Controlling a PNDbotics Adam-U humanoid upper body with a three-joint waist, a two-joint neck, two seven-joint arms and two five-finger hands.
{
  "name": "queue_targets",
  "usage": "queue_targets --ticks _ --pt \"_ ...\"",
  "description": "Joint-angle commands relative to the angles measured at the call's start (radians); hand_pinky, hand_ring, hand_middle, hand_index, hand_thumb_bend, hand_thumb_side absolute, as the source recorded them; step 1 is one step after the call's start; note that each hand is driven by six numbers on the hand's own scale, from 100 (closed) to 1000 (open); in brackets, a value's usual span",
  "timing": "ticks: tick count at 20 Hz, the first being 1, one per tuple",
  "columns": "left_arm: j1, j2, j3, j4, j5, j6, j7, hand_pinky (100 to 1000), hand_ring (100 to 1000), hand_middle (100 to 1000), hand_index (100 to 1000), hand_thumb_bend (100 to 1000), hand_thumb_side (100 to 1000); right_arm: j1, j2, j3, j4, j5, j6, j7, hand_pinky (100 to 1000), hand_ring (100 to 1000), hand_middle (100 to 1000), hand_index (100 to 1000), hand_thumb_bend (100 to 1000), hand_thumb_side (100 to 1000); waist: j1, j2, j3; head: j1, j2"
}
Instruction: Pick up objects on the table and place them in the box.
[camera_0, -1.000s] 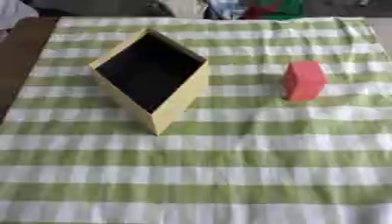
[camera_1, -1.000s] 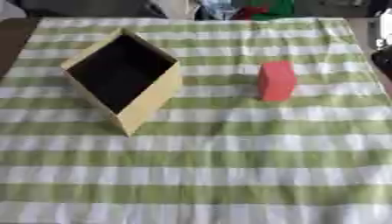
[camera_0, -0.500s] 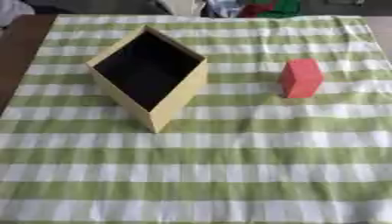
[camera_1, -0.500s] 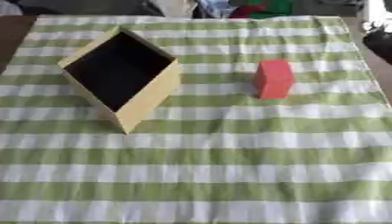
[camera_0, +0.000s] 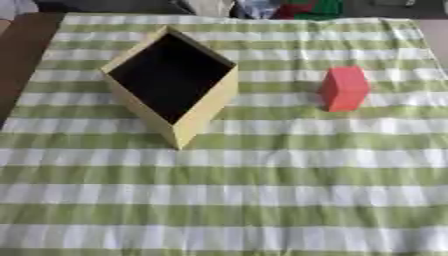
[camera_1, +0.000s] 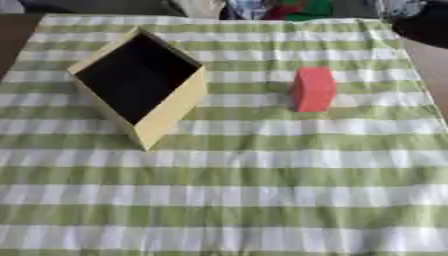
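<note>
At the left edge a strip of dark brown table (camera_0: 19, 55) shows bare beside the cloth. A green-and-white striped tablecloth (camera_0: 262, 200) covers the rest of the surface, its stripes running across the view. On the left half of the cloth sits the box (camera_0: 203, 107), pale yellow on its outer walls and dark inside, open at the top and turned so that one corner points toward the robot; nothing can be made out inside it. To the right of the box, well apart from it and a little farther back than its near corner, a red block (camera_0: 344, 88) stands upright on the cloth, about as tall as it is wide, with bare striped cloth between the two. Along the far edge, beyond the cloth, lie some blurred things in red, green and white that cannot be told apart. At the upper right corner of the right eye view a dark rounded shape shows past the cloth's edge; what it is cannot be told. Neither robot hand can be made out in either view, so the hands' state cannot be told.
</note>
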Motion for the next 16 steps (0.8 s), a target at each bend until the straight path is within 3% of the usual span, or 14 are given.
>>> queue_targets --ticks 1,3,5,6,7,10,13,14,16 --pt "-0.002 0.028 -0.002 -0.017 0.003 -0.001 -0.008 1000 484 499 746 124 115 -0.040 -0.071 0.033 -0.011 0.004 0.051 0.046 886 889 831 901 100 232 0.002 -0.021 0.000 -0.007 -0.001" --pt "-0.002 0.029 -0.002 -0.017 0.004 -0.001 -0.008 1000 484 499 746 124 115 -0.054 -0.071 0.034 -0.018 0.000 0.080 0.077 886 889 831 901 100 232 0.002 -0.022 -0.001 -0.006 -0.001" --pt "0.000 0.028 0.000 -0.017 0.004 -0.001 -0.008 1000 484 499 746 124 115 -0.074 -0.063 0.007 -0.020 0.006 0.096 0.183 886 889 831 901 100 232 0.003 -0.023 -0.003 -0.004 0.000" --pt "-0.001 0.031 -0.003 -0.017 0.004 -0.001 -0.009 1000 484 498 745 121 116 -0.087 -0.068 0.000 -0.013 0.012 0.100 0.232 912 938 884 946 100 304 -0.001 -0.022 0.002 -0.010 -0.004" --pt "-0.002 0.034 -0.008 -0.017 0.005 -0.001 -0.013 1000 484 498 745 121 115 -0.100 -0.082 0.009 0.002 0.017 0.097 0.264 914 940 886 947 100 309 -0.005 -0.022 0.010 -0.017 -0.008" --pt "-0.005 0.036 -0.015 -0.017 0.010 -0.001 -0.021 1000 483 498 745 118 116 -0.132 -0.102 0.067 0.066 0.042 0.063 0.321 922 952 898 948 100 297 -0.008 -0.020 0.022 -0.031 -0.012" --pt "-0.004 0.036 -0.016 -0.017 0.012 -0.001 -0.025 1000 482 498 745 116 117 -0.170 -0.081 0.134 0.133 0.081 0.025 0.365 928 960 906 959 175 282 -0.008 -0.018 0.023 -0.034 -0.015" --pt "-0.003 0.035 -0.016 -0.017 0.012 -0.001 -0.025 1000 482 497 745 114 117 -0.184 -0.070 0.157 0.157 0.095 0.014 0.379 934 967 910 970 248 280 -0.008 -0.017 0.022 -0.034 -0.015" --pt "-0.001 0.035 -0.014 -0.017 0.012 0.000 -0.025 1000 482 497 745 114 117 -0.219 -0.046 0.204 0.203 0.123 -0.005 0.408 934 967 910 970 248 280 -0.006 -0.017 0.018 -0.031 -0.015"
